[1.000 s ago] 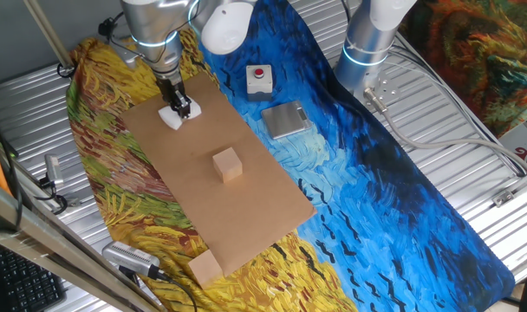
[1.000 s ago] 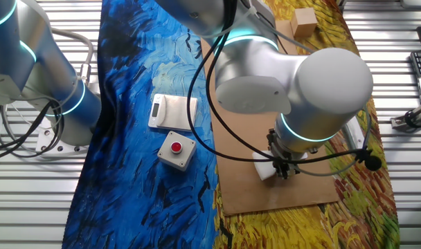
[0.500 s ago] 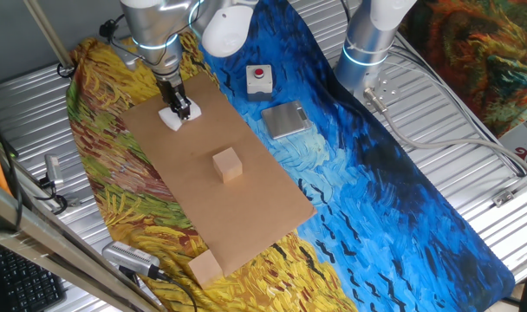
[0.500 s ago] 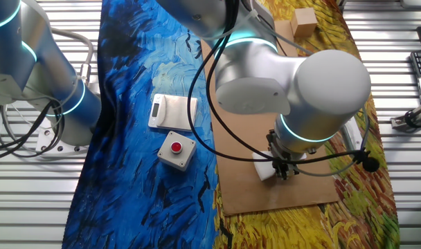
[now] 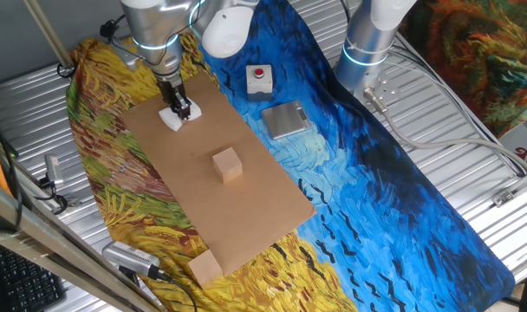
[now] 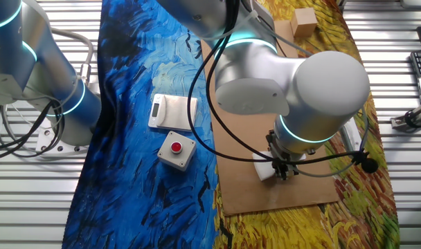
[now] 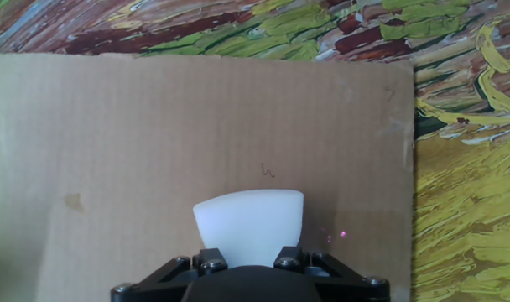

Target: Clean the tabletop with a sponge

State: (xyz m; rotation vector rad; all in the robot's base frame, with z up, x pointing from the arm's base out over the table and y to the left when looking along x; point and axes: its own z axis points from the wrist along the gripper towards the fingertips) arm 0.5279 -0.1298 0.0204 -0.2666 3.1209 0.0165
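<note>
Hand view looks straight down on the sponge (image 7: 249, 225), a white foam block pinched between the fingers at 6 o'clock of the picture, its free end bulging toward 12 o'clock. The black finger mounts crowd the bottom edge, and the fingers are closed onto the sponge's sides, though their tips are hidden behind it. Under the sponge lies the tabletop (image 7: 154, 143), plain brown board with a small dark stain at 9 o'clock and a faint pen squiggle just above the foam. Past the board's edges, at 12 and 3 o'clock, the painted cloth (image 7: 456, 210) shows in yellow, green and dark red strokes.

From one fixed view, the gripper (image 5: 180, 109) stands upright over the sponge (image 5: 172, 119), which sits flat on the tabletop (image 5: 246, 208) near its 11 o'clock corner. A tan cube (image 5: 228, 164) rests near the middle of the board, well apart from the sponge, and a second tan block (image 5: 204, 268) lies at the board's 7 o'clock corner. Off the board, on the blue part of the cloth, a grey flat scale (image 5: 285, 119) sits at 2 o'clock, and beyond it a white box with a red button (image 5: 259, 79).

From the other fixed view, the arm's large grey elbow covers much of the board; below it the gripper (image 6: 280, 169) presses the sponge (image 6: 267, 169) onto the tabletop (image 6: 266, 197).
</note>
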